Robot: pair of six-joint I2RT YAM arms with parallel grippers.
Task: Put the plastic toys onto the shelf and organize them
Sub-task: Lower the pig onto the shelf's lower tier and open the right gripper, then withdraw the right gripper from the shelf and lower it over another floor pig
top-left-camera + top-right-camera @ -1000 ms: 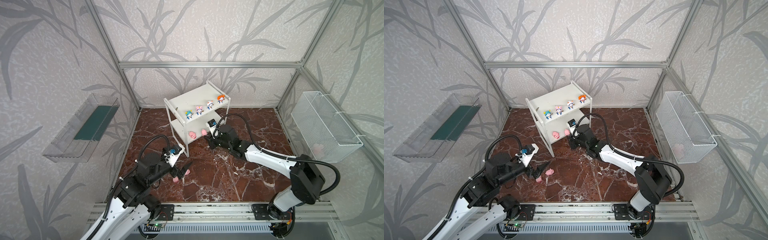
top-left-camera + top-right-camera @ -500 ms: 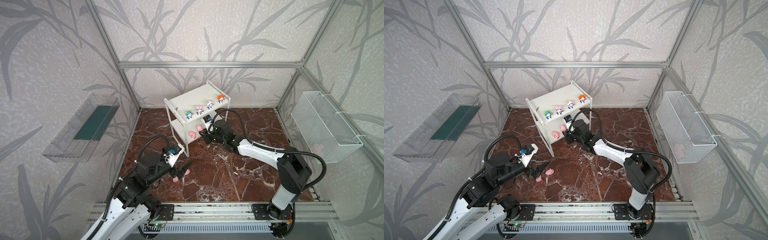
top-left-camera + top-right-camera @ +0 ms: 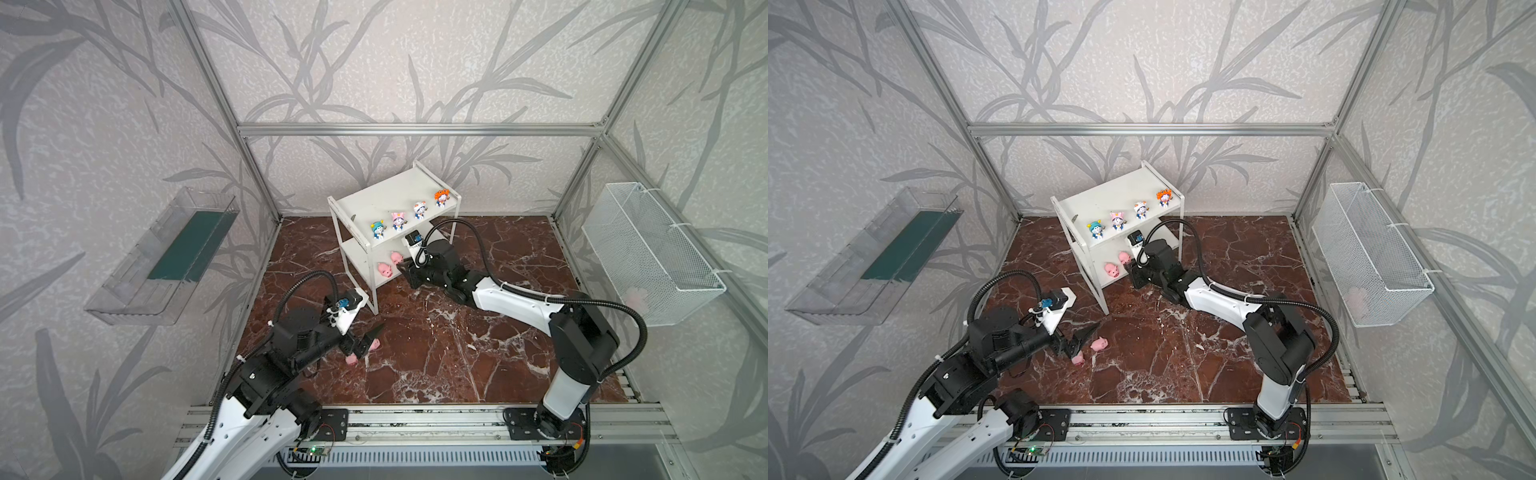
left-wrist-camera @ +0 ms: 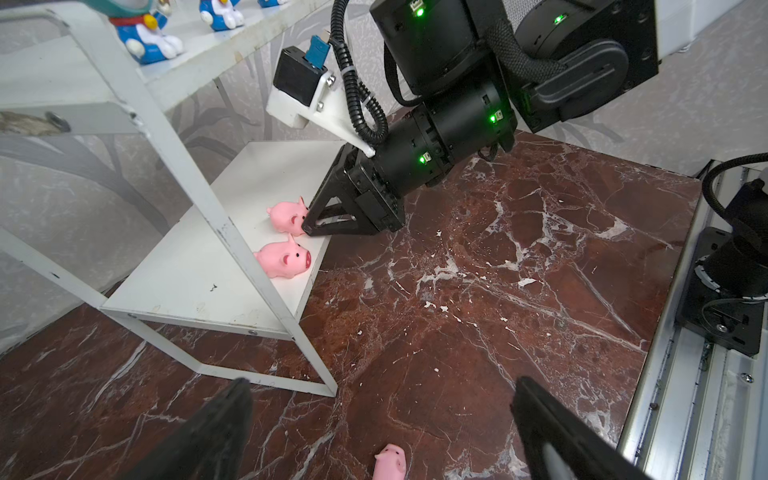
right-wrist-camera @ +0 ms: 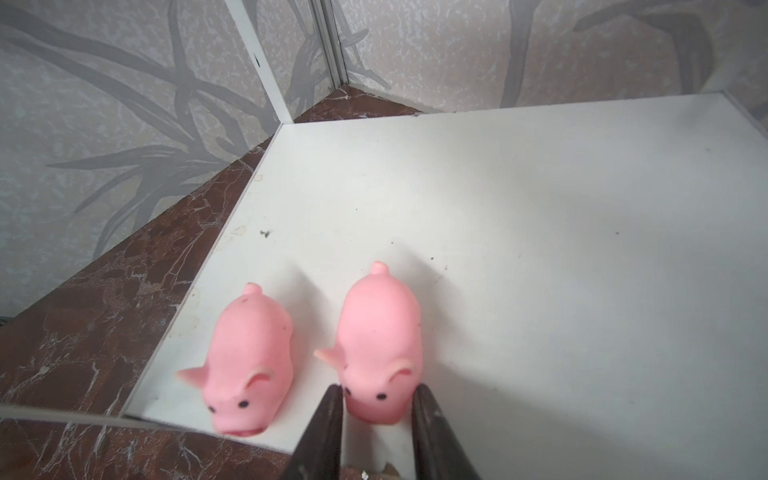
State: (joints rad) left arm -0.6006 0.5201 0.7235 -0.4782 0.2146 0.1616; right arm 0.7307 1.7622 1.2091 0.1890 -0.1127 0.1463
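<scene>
The white two-tier shelf (image 3: 382,199) stands at the back. Four blue-and-white figurines (image 3: 397,220) line the front of its top board. Two pink pigs (image 5: 249,353) (image 5: 380,332) stand side by side on the lower board (image 5: 498,208). My right gripper (image 5: 378,390) reaches in low; its jaws are slightly open, flanking the snout of one pig, which rests on the board. Two more pigs (image 3: 1099,344) (image 3: 1077,359) lie on the marble floor. My left gripper (image 3: 1086,340) hovers wide open over them. One floor pig (image 4: 390,461) shows between its fingers.
A white wire-mesh basket (image 3: 648,249) hangs on the right wall with a pale pink lump inside. A clear tray with a green panel (image 3: 166,257) hangs on the left wall. The shelf's tube legs (image 4: 266,299) stand close to the left gripper.
The right arm reached forward to the shelf and brought a pig onto the lower board beside the first one; its jaws have widened. The left arm has not moved.
</scene>
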